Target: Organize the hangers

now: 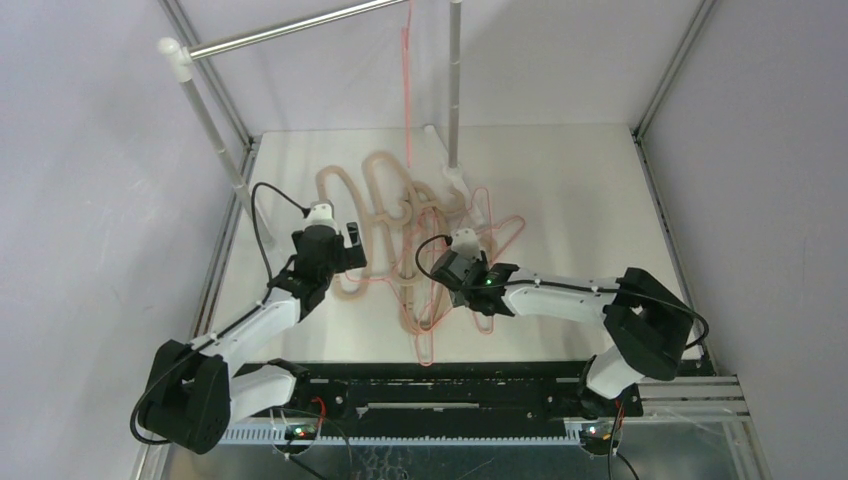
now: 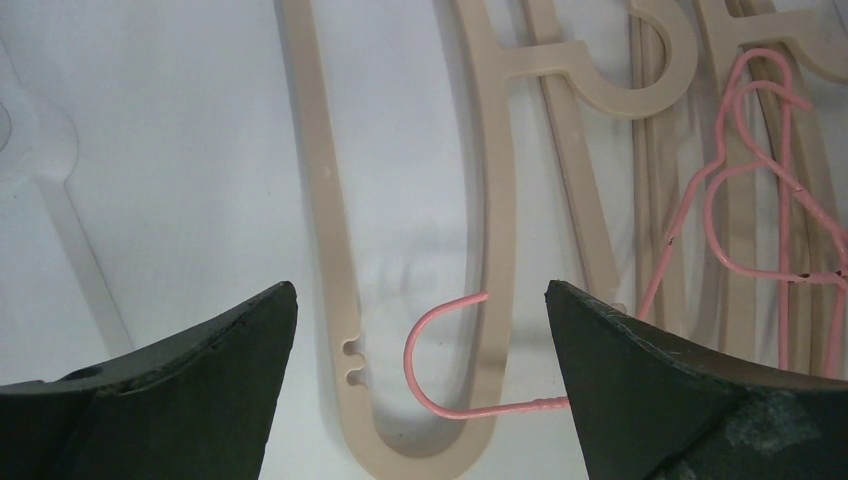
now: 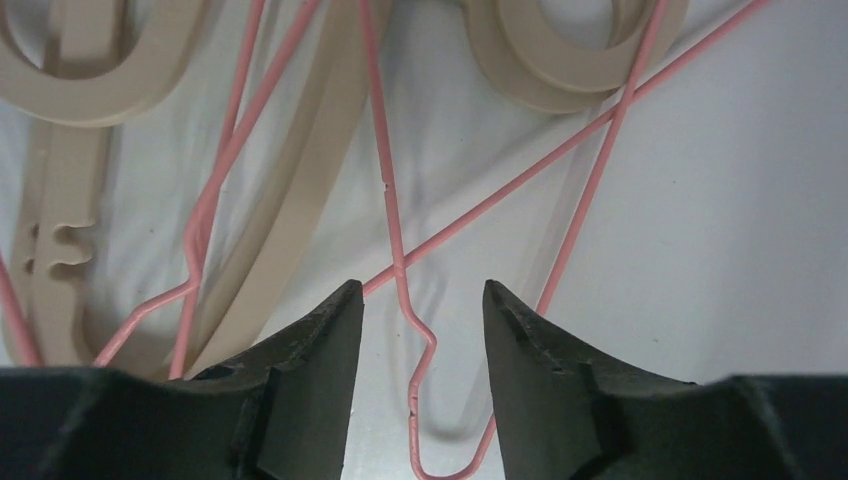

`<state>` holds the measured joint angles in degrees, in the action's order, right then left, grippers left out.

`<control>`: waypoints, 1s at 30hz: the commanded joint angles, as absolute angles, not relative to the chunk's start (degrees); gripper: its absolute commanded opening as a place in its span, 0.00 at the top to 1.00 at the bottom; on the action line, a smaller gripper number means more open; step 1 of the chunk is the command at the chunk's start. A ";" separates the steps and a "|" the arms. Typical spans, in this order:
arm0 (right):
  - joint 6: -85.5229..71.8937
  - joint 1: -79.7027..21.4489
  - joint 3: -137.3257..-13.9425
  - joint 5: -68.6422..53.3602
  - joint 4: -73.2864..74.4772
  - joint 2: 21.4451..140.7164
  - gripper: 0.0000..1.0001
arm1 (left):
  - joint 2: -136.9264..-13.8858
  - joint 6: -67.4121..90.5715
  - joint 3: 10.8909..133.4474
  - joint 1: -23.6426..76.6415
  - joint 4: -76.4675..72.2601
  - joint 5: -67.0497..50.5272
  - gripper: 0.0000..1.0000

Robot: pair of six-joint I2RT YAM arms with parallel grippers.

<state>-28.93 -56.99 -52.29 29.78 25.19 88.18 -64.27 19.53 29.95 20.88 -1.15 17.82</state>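
Several thick beige hangers [image 1: 385,195] lie tangled in the middle of the table, with thin pink wire hangers [image 1: 490,235] across and beside them. One pink wire hanger [image 1: 408,80] hangs from the rail. My left gripper [image 1: 338,255] is open over the pile's left side. In the left wrist view a pink hook [image 2: 440,350] lies between the open gripper's [image 2: 420,290] jaws, inside a beige hanger's U-shaped end [image 2: 345,330]. My right gripper [image 1: 447,268] is half open, closing, and low over the pink wires. In the right wrist view a kinked pink wire [image 3: 418,345] runs between the gripper's [image 3: 421,285] jaws, untouched.
A silver rail [image 1: 290,30] on white posts [image 1: 205,110] [image 1: 455,90] stands at the back of the white table [image 1: 580,200]. Grey walls and metal frame bars enclose the sides. A post foot [image 2: 45,150] shows left in the left wrist view.
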 commanded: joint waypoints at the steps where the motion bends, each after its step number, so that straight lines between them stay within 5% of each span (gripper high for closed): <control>1: -29.61 -55.96 -53.33 29.87 24.02 90.64 0.47 | -62.58 19.76 29.84 21.05 -2.99 18.00 0.01; 10: -29.79 -55.10 -50.30 27.06 20.78 92.74 0.48 | -63.71 19.68 30.30 21.04 -2.99 17.84 0.00; 13: -29.51 -54.49 -49.42 25.07 19.96 93.53 0.68 | -63.64 19.73 30.13 21.04 -2.99 17.84 0.00; 16: -29.72 -54.48 -48.20 24.06 19.05 93.83 0.75 | -63.48 19.78 30.08 21.05 -2.97 17.93 0.01; 19: -29.42 -54.93 -47.55 22.83 19.39 93.21 1.00 | -63.33 19.75 29.93 21.09 -2.94 17.95 0.01; 30: -29.15 -59.42 -50.47 12.57 28.11 68.44 1.00 | -63.74 19.81 29.80 21.09 -2.99 18.72 0.01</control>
